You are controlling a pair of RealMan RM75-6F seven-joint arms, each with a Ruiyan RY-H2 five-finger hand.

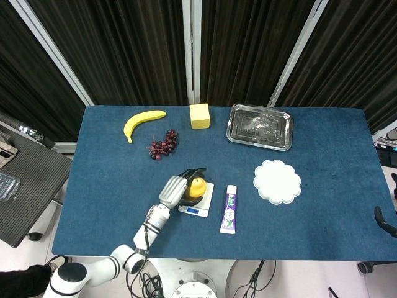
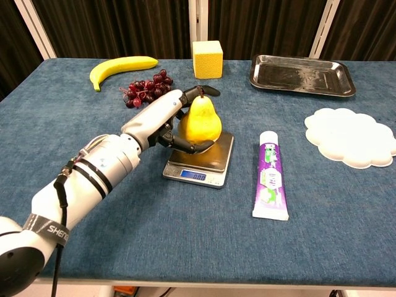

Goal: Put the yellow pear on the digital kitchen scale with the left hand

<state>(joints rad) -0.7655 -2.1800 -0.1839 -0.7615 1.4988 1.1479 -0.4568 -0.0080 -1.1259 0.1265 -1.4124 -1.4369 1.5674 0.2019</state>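
Observation:
The yellow pear (image 2: pixel 200 121) stands upright on the platform of the digital kitchen scale (image 2: pixel 207 162), also seen from above as pear (image 1: pixel 197 186) on scale (image 1: pixel 202 208). My left hand (image 2: pixel 162 117) cups the pear from its left side: upper fingers reach straight past the stem, and the thumb reaches around the near side of its base. In the head view the left hand (image 1: pixel 173 189) lies against the pear. Only a dark sliver that may be my right hand (image 1: pixel 384 221) shows at the right edge, and its fingers are hidden.
A toothpaste tube (image 2: pixel 270 174) lies just right of the scale. Grapes (image 2: pixel 143 90), a banana (image 2: pixel 120 65) and a yellow block (image 2: pixel 207 59) sit behind. A metal tray (image 2: pixel 301 74) and a white scalloped coaster (image 2: pixel 349 136) are to the right.

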